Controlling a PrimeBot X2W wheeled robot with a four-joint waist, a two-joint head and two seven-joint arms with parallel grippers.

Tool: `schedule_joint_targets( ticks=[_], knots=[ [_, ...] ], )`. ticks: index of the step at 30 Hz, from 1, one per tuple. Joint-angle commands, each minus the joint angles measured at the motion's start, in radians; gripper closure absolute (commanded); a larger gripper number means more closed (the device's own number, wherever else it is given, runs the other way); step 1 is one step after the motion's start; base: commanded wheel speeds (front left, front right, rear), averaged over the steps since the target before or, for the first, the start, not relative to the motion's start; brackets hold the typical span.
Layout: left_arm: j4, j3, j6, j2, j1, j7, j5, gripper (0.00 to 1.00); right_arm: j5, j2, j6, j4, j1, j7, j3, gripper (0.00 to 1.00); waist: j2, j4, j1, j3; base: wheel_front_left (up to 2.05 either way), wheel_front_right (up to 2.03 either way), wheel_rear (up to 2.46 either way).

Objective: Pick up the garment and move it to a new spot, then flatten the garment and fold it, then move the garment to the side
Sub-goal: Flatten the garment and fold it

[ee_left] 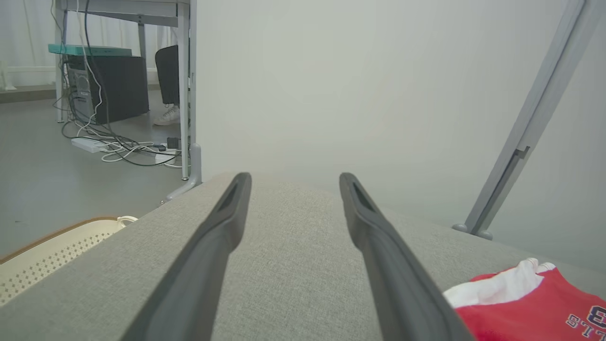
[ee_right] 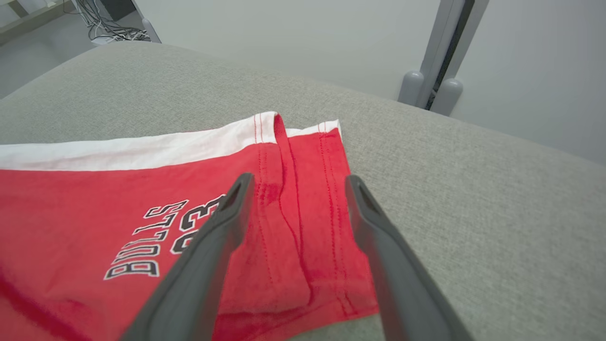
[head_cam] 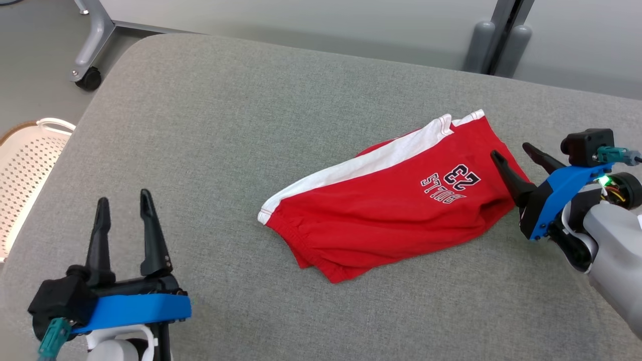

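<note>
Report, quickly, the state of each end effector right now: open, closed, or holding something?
Left end effector: open, empty, above the grey cushion.
Right end effector: open, holding nothing, fingers at the edge of the red shorts.

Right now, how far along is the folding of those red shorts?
Done: the red shorts lie fairly flat, seemingly doubled over. In hand: nothing held; the open right gripper is poised at their hem, and the left gripper is open, apart. Left: at least moving them aside.
</note>
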Motion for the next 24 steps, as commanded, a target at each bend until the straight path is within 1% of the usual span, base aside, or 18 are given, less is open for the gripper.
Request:
schedule_joint_targets(
  ticks=[1, 7, 16, 18, 24],
  knots=[
    [-0.007, 0.015, -0.003, -0.005, 0.008, -0.002, 0.015, 0.00, -0.002, 0.000, 0.001, -0.002, -0.019, -0.002, 0.006, 0.00, -0.0001, 0.002, 0.0000, 0.002, 0.00, 0.00, 0.00],
    [-0.016, 0.041, -0.017, -0.018, 0.012, -0.002, 0.035, 0.00, -0.021, 0.002, 0.001, -0.002, -0.082, 0.009, 0.029, 0.00, -0.0001, 0.022, 0.0000, 0.020, 0.00, 0.00, 0.00],
    [-0.025, -0.012, 0.018, -0.019, -0.004, -0.002, -0.022, 0.00, -0.060, 0.042, 0.001, 0.067, -0.187, 0.090, 0.083, 0.00, -0.0001, 0.074, 0.0000, 0.058, 0.00, 0.00, 0.00],
    [-0.025, -0.021, 0.018, -0.019, -0.006, -0.002, -0.028, 0.00, -0.065, 0.045, 0.001, 0.081, -0.196, 0.101, 0.088, 0.00, -0.0001, 0.083, 0.0000, 0.063, 0.00, 0.00, 0.00],
    [-0.029, -0.051, 0.032, -0.019, -0.018, -0.002, -0.055, 0.00, -0.083, 0.055, 0.001, 0.170, -0.237, 0.157, 0.106, 0.00, -0.0001, 0.131, 0.0000, 0.097, 0.00, 0.00, 0.00]
  ],
)
